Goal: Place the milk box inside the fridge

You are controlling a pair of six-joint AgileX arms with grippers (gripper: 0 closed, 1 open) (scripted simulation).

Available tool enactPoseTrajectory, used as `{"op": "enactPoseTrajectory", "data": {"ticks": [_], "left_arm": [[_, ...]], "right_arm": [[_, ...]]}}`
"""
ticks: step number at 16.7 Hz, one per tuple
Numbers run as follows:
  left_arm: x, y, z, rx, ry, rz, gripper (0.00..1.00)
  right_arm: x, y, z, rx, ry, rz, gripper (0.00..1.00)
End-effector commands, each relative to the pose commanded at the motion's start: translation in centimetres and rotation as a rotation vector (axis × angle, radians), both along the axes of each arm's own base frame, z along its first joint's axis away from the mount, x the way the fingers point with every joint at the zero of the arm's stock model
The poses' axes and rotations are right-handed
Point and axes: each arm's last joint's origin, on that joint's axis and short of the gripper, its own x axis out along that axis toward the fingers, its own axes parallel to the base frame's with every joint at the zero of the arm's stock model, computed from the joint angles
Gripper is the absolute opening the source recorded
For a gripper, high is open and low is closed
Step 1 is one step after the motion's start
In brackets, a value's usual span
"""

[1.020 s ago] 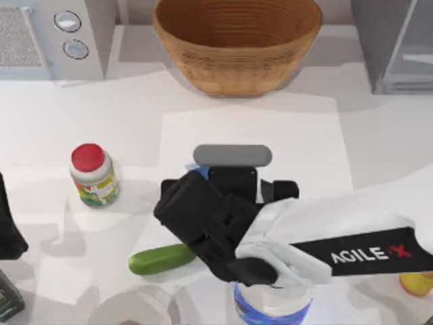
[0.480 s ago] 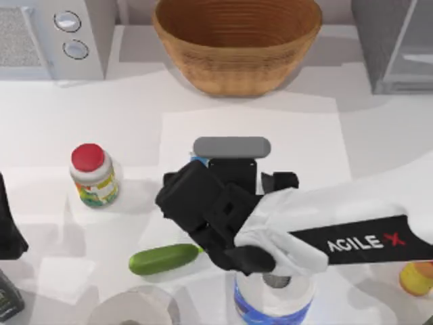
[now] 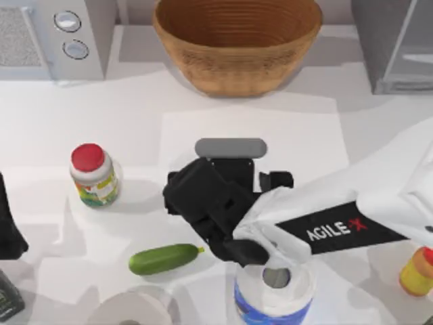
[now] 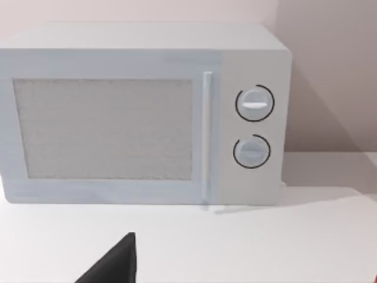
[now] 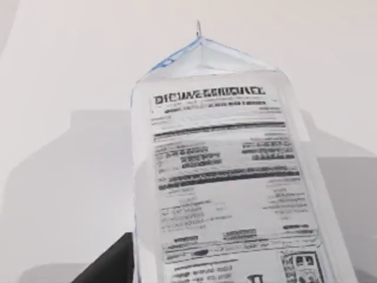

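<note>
One woven brown wicker basket (image 3: 237, 40), one pale microwave with two round knobs (image 3: 51, 37), one grey fridge (image 3: 396, 44), one red-capped white jar (image 3: 93, 175), one green cucumber (image 3: 164, 258), two white paper rolls (image 3: 274, 291) (image 3: 132, 308), one yellow red-capped bottle (image 3: 416, 271), one printed white milk box (image 5: 227, 177).

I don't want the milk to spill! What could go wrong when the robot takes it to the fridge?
The right hand is at the milk carton mid-table; a loose hold could tip it. Its arm hangs over the paper roll and could knock it. The basket stands near the way to the fridge at the far right; a low carry might bump it. The left arm is parked at the left edge.
</note>
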Motion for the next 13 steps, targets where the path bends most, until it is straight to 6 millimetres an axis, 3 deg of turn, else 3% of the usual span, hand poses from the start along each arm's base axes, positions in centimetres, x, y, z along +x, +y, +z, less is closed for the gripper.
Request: {"op": "enactPoseTrajectory", "data": {"ticks": [3,13], "left_arm": [[0.0,0.0,0.0,0.0,0.0,0.0,1.0],[0.0,0.0,0.0,0.0,0.0,0.0,1.0]], "right_arm": [[-0.01,0.0,-0.02,0.0,0.0,0.0,1.0],[-0.01,0.0,-0.02,0.0,0.0,0.0,0.25]]}}
